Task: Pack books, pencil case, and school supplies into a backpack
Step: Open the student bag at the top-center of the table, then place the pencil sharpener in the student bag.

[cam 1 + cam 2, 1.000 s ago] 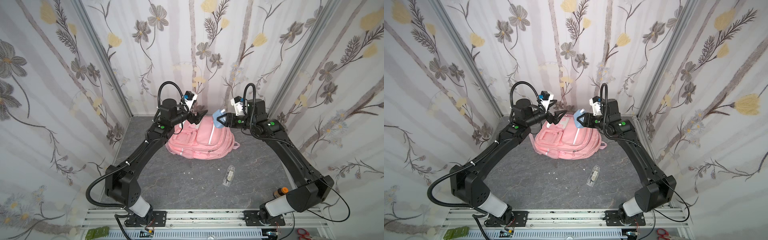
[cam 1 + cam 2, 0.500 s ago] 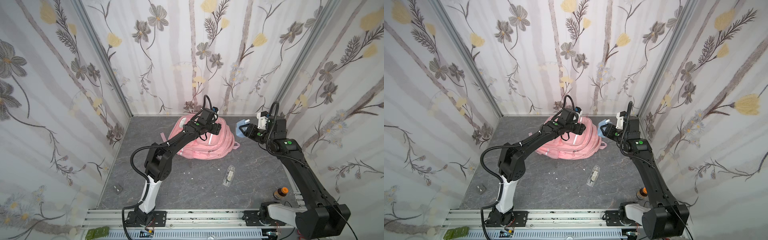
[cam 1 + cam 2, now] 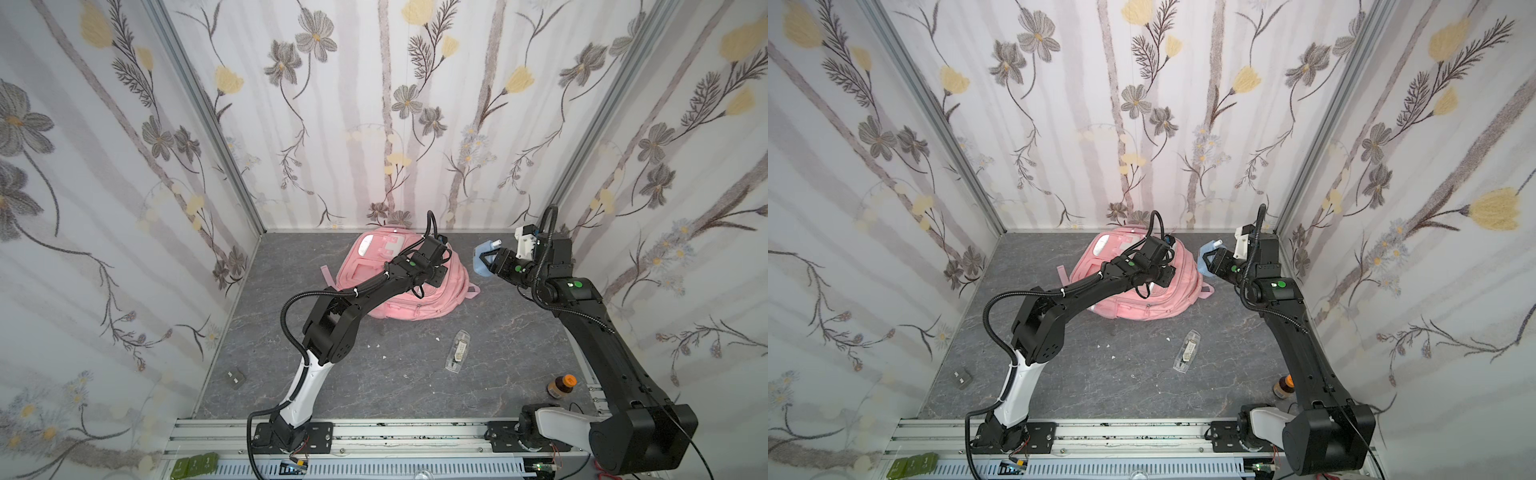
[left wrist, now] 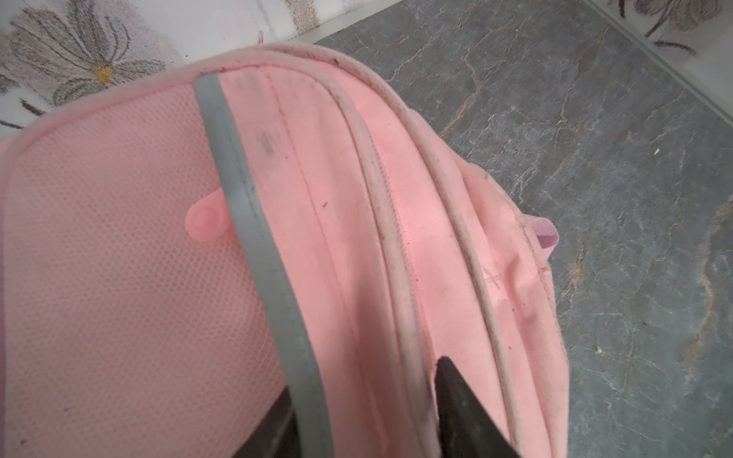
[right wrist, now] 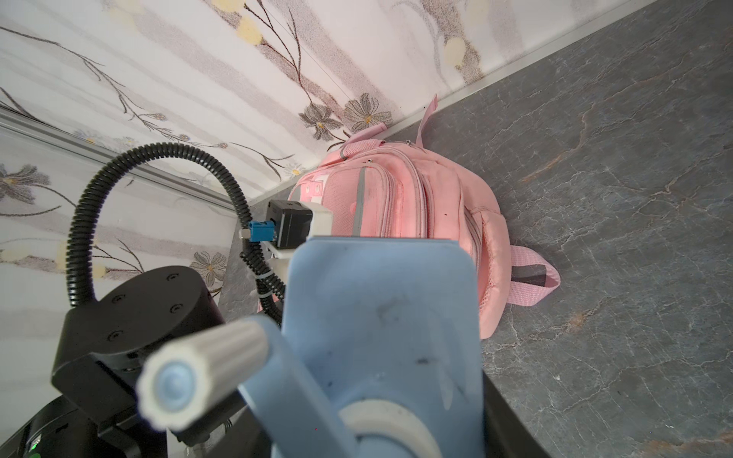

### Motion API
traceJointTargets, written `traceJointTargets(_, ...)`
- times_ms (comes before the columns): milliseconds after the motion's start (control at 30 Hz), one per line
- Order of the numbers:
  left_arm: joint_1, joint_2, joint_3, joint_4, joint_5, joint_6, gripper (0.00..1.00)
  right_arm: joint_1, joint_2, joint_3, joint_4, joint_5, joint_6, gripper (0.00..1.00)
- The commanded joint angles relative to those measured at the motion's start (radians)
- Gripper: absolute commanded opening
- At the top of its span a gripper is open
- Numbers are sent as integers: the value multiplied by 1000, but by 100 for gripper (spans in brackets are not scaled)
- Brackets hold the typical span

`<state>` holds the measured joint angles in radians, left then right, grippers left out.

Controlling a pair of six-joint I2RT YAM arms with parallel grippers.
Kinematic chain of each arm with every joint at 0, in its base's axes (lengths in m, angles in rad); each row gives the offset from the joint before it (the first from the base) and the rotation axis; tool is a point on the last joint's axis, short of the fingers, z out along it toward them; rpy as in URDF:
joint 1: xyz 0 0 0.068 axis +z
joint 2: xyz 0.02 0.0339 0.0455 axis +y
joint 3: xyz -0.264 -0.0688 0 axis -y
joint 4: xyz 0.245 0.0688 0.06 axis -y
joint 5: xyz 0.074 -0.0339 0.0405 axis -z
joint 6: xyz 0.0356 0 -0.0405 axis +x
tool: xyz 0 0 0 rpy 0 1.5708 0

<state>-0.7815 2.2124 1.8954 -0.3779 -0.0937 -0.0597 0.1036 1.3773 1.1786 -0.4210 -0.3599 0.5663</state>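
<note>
The pink backpack (image 3: 374,266) (image 3: 1113,257) lies flat near the back wall. My left gripper (image 3: 436,270) (image 4: 365,380) is down on its upper right part. Its dark fingers (image 4: 460,404) have a ridge of pink backpack fabric (image 4: 119,277) and zipper seam between them, beside a grey strip. My right gripper (image 3: 484,259) (image 3: 1209,259) hangs right of the backpack (image 5: 436,222), shut on a pale-blue boxy item with a white knob (image 3: 484,251) (image 5: 380,317). A small clear oblong case (image 3: 457,351) (image 3: 1187,349) lies on the floor in front. The books and the pencil case are out of view.
A small bottle with an orange cap (image 3: 561,386) (image 3: 1283,384) stands by the right arm's base. A small grey piece (image 3: 235,379) (image 3: 962,379) lies at the front left. White crumbs dot the grey floor (image 3: 395,386). Flowered walls close in on three sides.
My left gripper has come down onto the backpack and its jaws have closed in on the fabric. My right gripper has pulled back to the right, still holding the pale-blue item.
</note>
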Motion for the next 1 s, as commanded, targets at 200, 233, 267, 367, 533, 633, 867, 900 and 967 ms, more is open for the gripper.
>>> traceJointTargets(200, 18, -39, 29, -61, 20, -30, 0, 3, -6, -22, 97, 4, 0, 26)
traceJointTargets(233, 22, -43, 40, -64, 38, -38, 0, 6, -2, -29, 110, 0, 6, 25)
traceJointTargets(267, 27, -48, 53, -71, 65, -54, 0, 10, 5, -32, 121, -3, 12, 25)
traceJointTargets(367, 50, -89, 66, -42, 169, -112, 0, 31, 27, -25, 131, -5, 17, 25)
traceJointTargets(533, 88, -198, 56, 34, 285, -115, 0, 58, 57, -26, 180, -44, 39, 25)
traceJointTargets(633, 124, -271, -6, 137, 382, -155, 0, 79, 100, -19, 228, -79, 66, 26)
traceJointTargets(867, 224, -365, -309, 701, 633, -478, 0, 135, 274, 84, 316, -127, 109, 27)
traceJointTargets(900, 232, -365, -321, 734, 646, -499, 0, 140, 298, 97, 324, -129, 116, 28)
traceJointTargets(967, 234, -367, -321, 717, 638, -491, 0, 151, 338, 126, 309, -115, 117, 28)
